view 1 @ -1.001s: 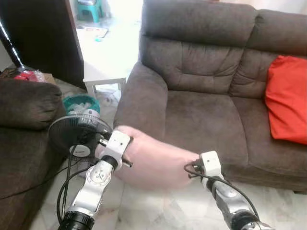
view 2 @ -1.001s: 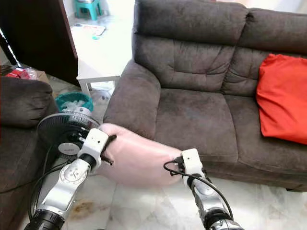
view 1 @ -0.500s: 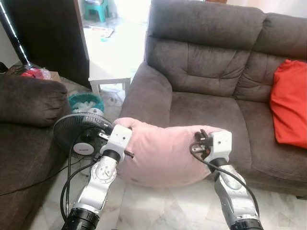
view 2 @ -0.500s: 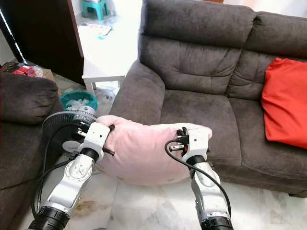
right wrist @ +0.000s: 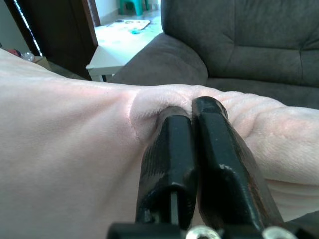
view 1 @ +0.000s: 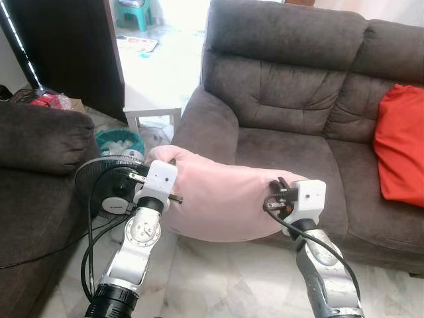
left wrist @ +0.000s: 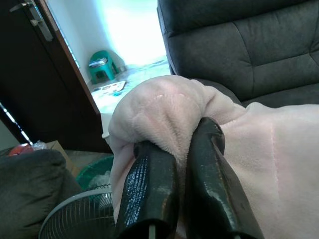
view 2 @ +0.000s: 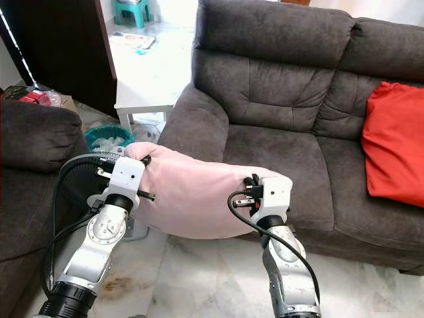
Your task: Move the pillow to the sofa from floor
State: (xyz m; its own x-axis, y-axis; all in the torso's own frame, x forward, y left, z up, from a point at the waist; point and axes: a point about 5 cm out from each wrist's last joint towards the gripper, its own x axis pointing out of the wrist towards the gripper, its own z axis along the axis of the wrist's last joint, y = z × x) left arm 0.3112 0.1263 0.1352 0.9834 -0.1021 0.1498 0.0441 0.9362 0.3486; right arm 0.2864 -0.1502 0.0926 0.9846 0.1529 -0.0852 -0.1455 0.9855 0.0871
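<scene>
you're mid-carry: left gripper (left wrist: pixel 174 144) and right gripper (right wrist: pixel 194 119) each pinch an end of the pink pillow (view 1: pixel 218 202), held off the floor at the sofa (view 1: pixel 285 149) seat's front edge (carry it forward over the cushion, then release).

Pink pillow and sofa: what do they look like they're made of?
Pink pillow: soft plush or fleece-like fabric, matte; it bunches into folds where the left pincer and right pincer pinch it, so the filling looks loose. Sofa: dark grey-brown upholstery with a mottled, suede-like nap, probably microfibre or chenille; stitched seams, no leather sheen.
</scene>
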